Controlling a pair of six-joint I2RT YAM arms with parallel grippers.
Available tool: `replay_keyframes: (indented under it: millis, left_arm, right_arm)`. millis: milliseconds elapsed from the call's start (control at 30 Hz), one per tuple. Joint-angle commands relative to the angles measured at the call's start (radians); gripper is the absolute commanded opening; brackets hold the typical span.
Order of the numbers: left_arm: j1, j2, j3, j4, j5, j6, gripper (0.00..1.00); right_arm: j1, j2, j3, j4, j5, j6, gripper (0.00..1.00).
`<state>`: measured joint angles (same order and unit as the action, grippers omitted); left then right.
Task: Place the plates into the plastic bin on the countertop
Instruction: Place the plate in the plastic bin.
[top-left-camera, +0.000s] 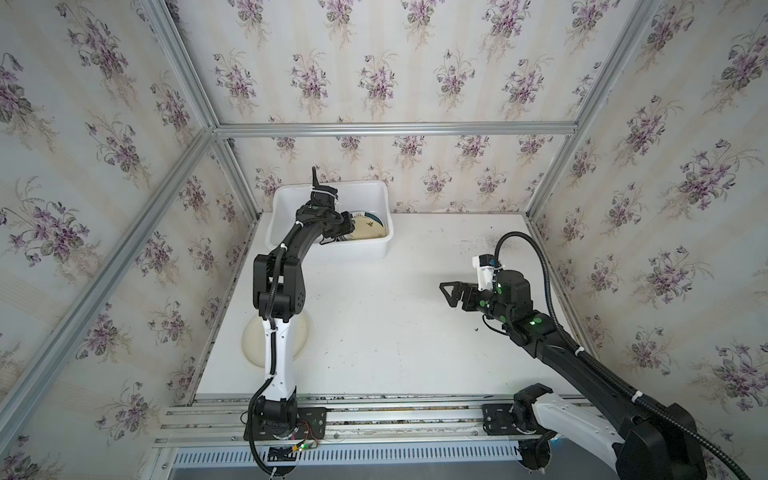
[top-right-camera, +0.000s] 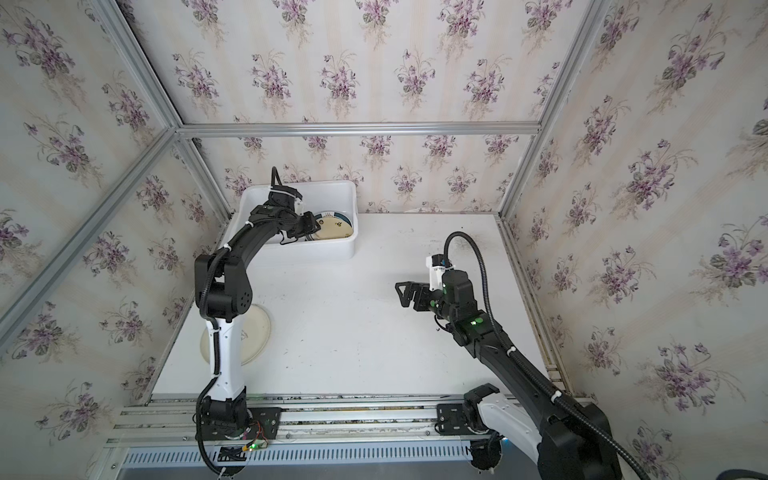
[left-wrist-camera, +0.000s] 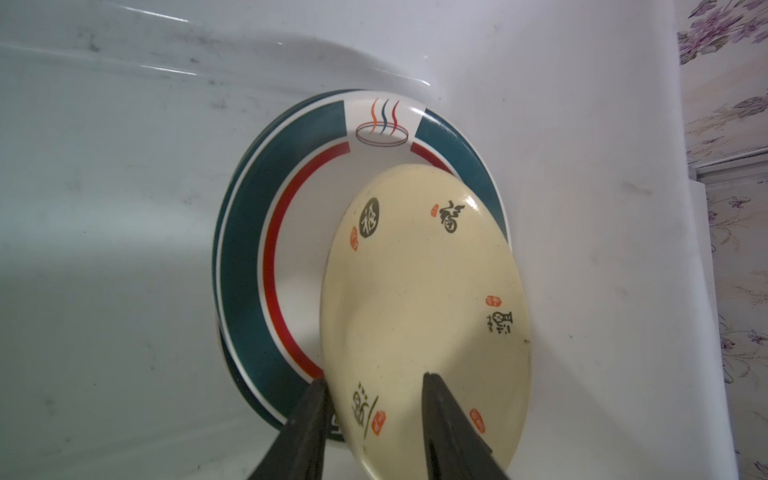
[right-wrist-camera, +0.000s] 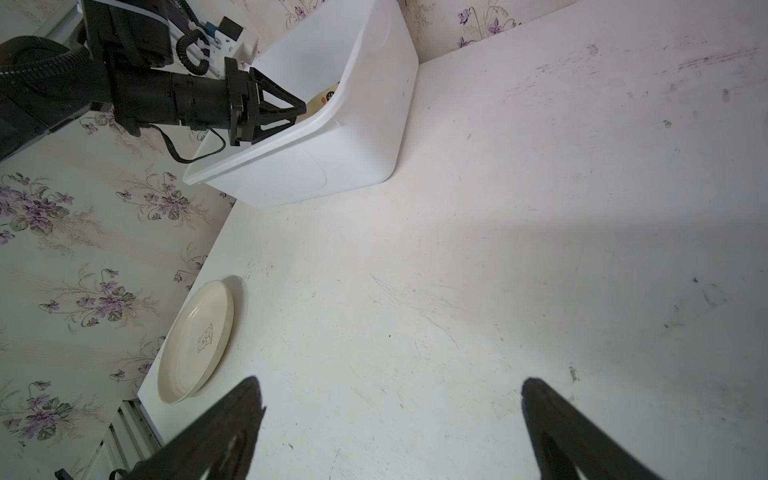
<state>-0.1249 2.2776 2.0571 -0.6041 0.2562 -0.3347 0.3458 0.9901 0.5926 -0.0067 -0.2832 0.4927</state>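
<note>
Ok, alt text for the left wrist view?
A cream plate with dark lettering lies tilted on a teal-banded plate inside the white bin. The fingers of the left gripper stand parted astride its near rim.

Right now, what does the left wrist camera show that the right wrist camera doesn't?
Only the left wrist view: the green-and-red banded plate partly under the lettered cream plate. Only the right wrist view: a second cream plate lying on the countertop, and the open right tool. Both: the white bin, the lettered plate (a sliver in the right wrist view), the left tool in the bin, and flowered wallpaper.
</note>
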Motion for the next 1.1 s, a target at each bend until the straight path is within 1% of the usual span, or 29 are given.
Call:
replay_keyframes:
  millis: [0, 67, 167, 233, 267, 367, 433, 500, 700, 833, 933, 1067]
  left_arm:
    - [-0.004, -0.032, -0.003, -0.001, 0.002, 0.034, 0.50]
    - [-0.008, -0.052, -0.012, -0.001, -0.013, 0.046, 0.59]
    - [-0.012, -0.077, -0.018, -0.004, -0.015, 0.066, 0.60]
    - [-0.013, -0.093, -0.023, -0.012, -0.016, 0.069, 0.62]
    - [-0.013, -0.102, -0.025, -0.014, -0.044, 0.071, 0.63]
    - [-0.018, -0.146, -0.054, -0.016, -0.064, 0.077, 0.63]
    - [-0.026, -0.191, -0.089, -0.016, -0.096, 0.081, 0.64]
    - [-0.034, -0.243, -0.127, -0.016, -0.115, 0.082, 0.67]
    - [-0.050, -0.380, -0.234, -0.011, -0.129, 0.089, 0.69]
    - [-0.067, -0.507, -0.327, -0.008, -0.169, 0.086, 0.69]
    - [-0.103, -0.638, -0.434, 0.015, -0.236, 0.090, 0.70]
    - [-0.121, -0.790, -0.585, 0.044, -0.261, 0.052, 0.70]
  right_arm:
    - [0.000, -0.001, 0.000, 0.017, 0.005, -0.003, 0.99]
    - [0.000, -0.003, 0.000, 0.017, 0.005, -0.003, 0.99]
    - [-0.001, -0.007, -0.002, 0.017, 0.005, -0.003, 0.99]
    - [-0.001, -0.013, -0.005, 0.016, 0.004, -0.003, 0.99]
    - [0.000, -0.017, -0.007, 0.016, 0.006, -0.002, 0.99]
    - [0.000, -0.031, -0.014, 0.016, 0.012, -0.003, 0.99]
    - [0.000, -0.039, -0.017, 0.014, 0.014, -0.006, 1.00]
    - [-0.001, -0.048, -0.019, 0.010, 0.015, -0.011, 0.99]
    - [-0.001, -0.075, -0.021, -0.004, 0.027, -0.024, 0.99]
    - [-0.001, -0.083, -0.023, -0.004, 0.027, -0.029, 0.99]
    - [-0.001, -0.089, -0.009, -0.019, 0.019, -0.032, 0.99]
    - [-0.002, -0.099, -0.002, -0.005, 0.011, -0.044, 0.99]
